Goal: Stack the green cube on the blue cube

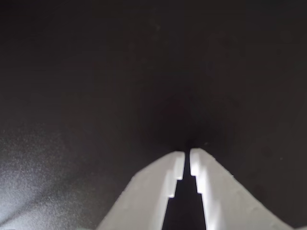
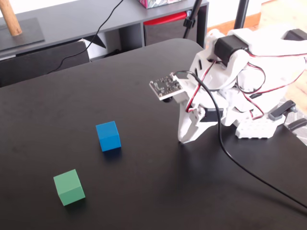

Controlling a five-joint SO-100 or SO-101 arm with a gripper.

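On the black surface [image 2: 144,86], well to the left of the arm in the fixed view, sit both cubes. With the blue cube [image 2: 108,136] as the landmark, the green cube [image 2: 69,187] lies nearer the camera and to its left, standing apart from it with bare surface between them. Both rest flat and upright, and nothing touches either one.

To the right of the blue cube, well clear of it, the end effector [image 2: 184,139] points down with its tips at or just above the surface, close in front of the arm's own base. The wrist view shows its two white fingers [image 1: 165,184] pressed nearly together, with only a thin slit between the tips, and nothing pinched in them; ahead of them is only dark surface, no cube.

By my judgement the task has not properly begun: the arm looks parked, and the step in hand is the reach for the green cube. That calls for spreading the fingers, lifting away from the surface, and swinging past the blue cube without brushing it, then coming down over the green cube so the fingers straddle two opposite faces squarely before closing.
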